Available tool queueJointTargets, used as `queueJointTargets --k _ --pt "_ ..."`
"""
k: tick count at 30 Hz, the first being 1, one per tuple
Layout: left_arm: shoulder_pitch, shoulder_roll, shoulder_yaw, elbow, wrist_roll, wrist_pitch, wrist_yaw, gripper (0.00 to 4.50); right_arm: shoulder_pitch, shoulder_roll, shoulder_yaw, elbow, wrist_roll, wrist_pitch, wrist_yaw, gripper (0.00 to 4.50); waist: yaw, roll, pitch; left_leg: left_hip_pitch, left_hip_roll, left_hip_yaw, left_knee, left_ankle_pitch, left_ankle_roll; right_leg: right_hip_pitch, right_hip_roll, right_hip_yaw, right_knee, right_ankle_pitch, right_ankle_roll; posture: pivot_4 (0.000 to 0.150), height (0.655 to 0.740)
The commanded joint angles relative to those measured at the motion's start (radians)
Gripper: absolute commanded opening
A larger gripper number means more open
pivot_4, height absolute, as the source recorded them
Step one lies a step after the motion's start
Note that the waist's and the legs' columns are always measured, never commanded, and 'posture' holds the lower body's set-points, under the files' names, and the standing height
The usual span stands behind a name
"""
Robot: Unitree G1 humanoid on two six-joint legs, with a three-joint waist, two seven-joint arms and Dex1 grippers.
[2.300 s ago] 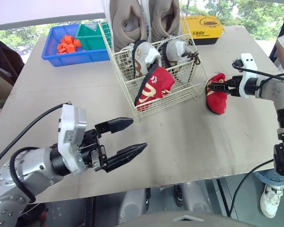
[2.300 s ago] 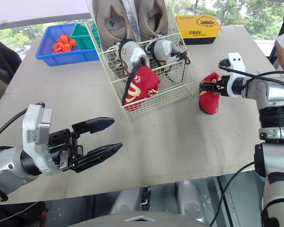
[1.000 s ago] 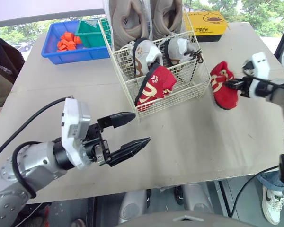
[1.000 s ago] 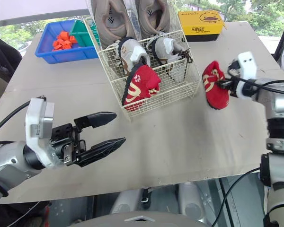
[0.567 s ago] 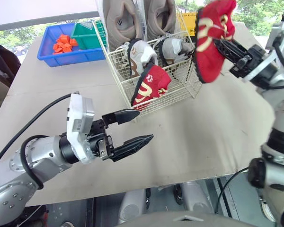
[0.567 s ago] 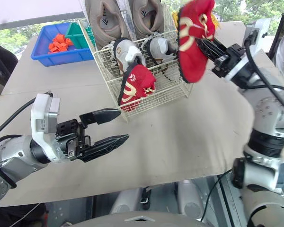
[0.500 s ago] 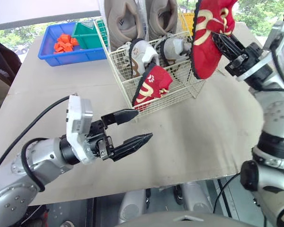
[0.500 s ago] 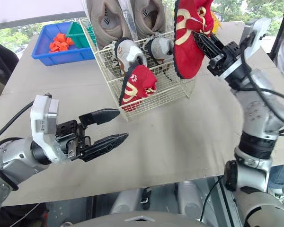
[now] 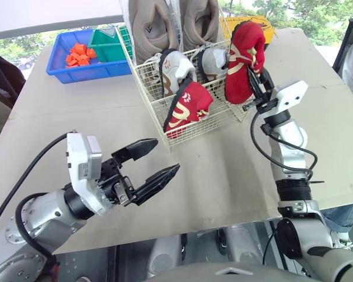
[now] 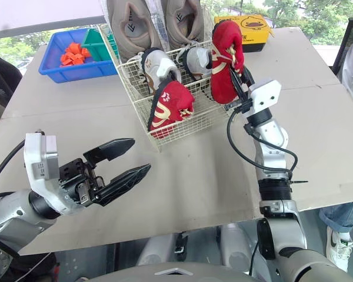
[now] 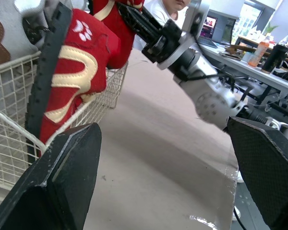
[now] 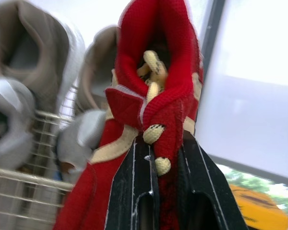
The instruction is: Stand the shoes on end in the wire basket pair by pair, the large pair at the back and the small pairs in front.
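Left eye view: right claw (image 9: 254, 79) clamps red shoe (image 9: 242, 59) at shoe-filled wire basket (image 9: 217, 111); left claw (image 9: 166, 155) apart.

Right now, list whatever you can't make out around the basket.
- Big tan shoes: upper ends cut off by the head views' top edge.
- Yellow box: partly hidden behind the held red shoe.
- Its lower end: overlaps the basket wall; inside or outside, cannot tell.
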Motion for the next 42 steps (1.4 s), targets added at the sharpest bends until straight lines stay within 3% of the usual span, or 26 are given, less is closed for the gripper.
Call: queueJointTargets --k 1,9,14,22,28,36,39,40,42 --pt "0.009 -0.004 0.028 -0.041 -0.008 -0.033 0.005 4.50 0.036 0.006 0.035 0.127 -0.062 -0.157 -0.049 0.06 0.000 0.000 0.000 0.000 0.000 0.000 0.000 0.000 0.000 0.000 0.000 0.000 0.000 0.000 0.000 0.150 0.7400" --pt "0.020 0.000 0.028 -0.038 -0.004 -0.043 0.010 4.50 0.033 -0.041 0.091 0.269 -0.055 -0.210 -0.004 0.06 -0.010 -0.003 -0.002 0.004 0.000 0.000 0.000 -0.001 0.002 0.004 0.000 0.001 0.000 -0.002 -0.004 0.150 0.7400" --pt "0.041 -0.007 0.034 -0.029 0.018 -0.050 -0.004 4.50 0.138 -0.094 0.159 0.099 0.055 -0.033 0.163 0.06 -0.010 -0.005 -0.004 0.016 0.000 -0.001 -0.002 -0.003 0.004 0.017 0.000 0.000 -0.002 -0.003 -0.004 0.150 0.7400" --pt "0.045 -0.025 0.007 -0.005 0.069 -0.066 -0.024 4.50 0.260 -0.162 0.225 -0.426 0.146 0.681 0.115 0.06 0.002 -0.006 -0.006 0.016 0.001 -0.003 -0.002 -0.003 0.004 0.017 -0.001 -0.002 -0.002 -0.003 -0.004 0.150 0.7400" --pt "0.039 -0.043 -0.016 0.001 0.104 -0.068 -0.028 4.50 0.255 -0.148 0.240 -0.721 0.254 1.183 0.033 0.06 0.002 -0.007 -0.007 0.016 0.002 -0.002 -0.003 -0.003 0.004 0.016 0.000 -0.003 -0.002 -0.004 -0.006 0.150 0.7400" --pt "0.036 -0.044 0.001 0.020 0.122 -0.063 -0.048 4.50 0.237 -0.136 0.176 -0.897 0.412 1.544 -0.001 0.06 -0.019 -0.007 -0.007 0.015 0.002 -0.002 -0.004 -0.003 0.004 0.015 0.001 -0.002 -0.002 -0.004 -0.005 0.150 0.7400" --pt "0.031 -0.037 0.004 0.028 0.122 -0.058 -0.054 4.50 0.241 -0.134 0.129 -0.905 0.434 1.594 -0.023 0.06 -0.017 -0.007 -0.008 0.015 0.002 -0.003 -0.004 -0.003 0.004 0.014 0.001 -0.003 -0.002 -0.004 -0.005 0.150 0.7400" --pt "0.029 -0.035 0.005 0.032 0.121 -0.056 -0.056 4.50 0.245 -0.145 0.123 -0.910 0.438 1.600 -0.018 0.75 -0.017 -0.008 -0.008 0.014 0.002 -0.003 -0.004 -0.003 0.004 0.014 0.001 -0.003 -0.002 -0.004 -0.005 0.150 0.7400" --pt "0.024 -0.031 0.004 0.040 0.122 -0.054 -0.061 4.50 0.249 -0.162 0.099 -0.925 0.469 1.616 -0.006 1.51 -0.016 -0.009 -0.008 0.014 0.002 -0.003 -0.004 -0.003 0.004 0.014 0.001 -0.003 -0.003 -0.004 -0.005 0.150 0.7400"
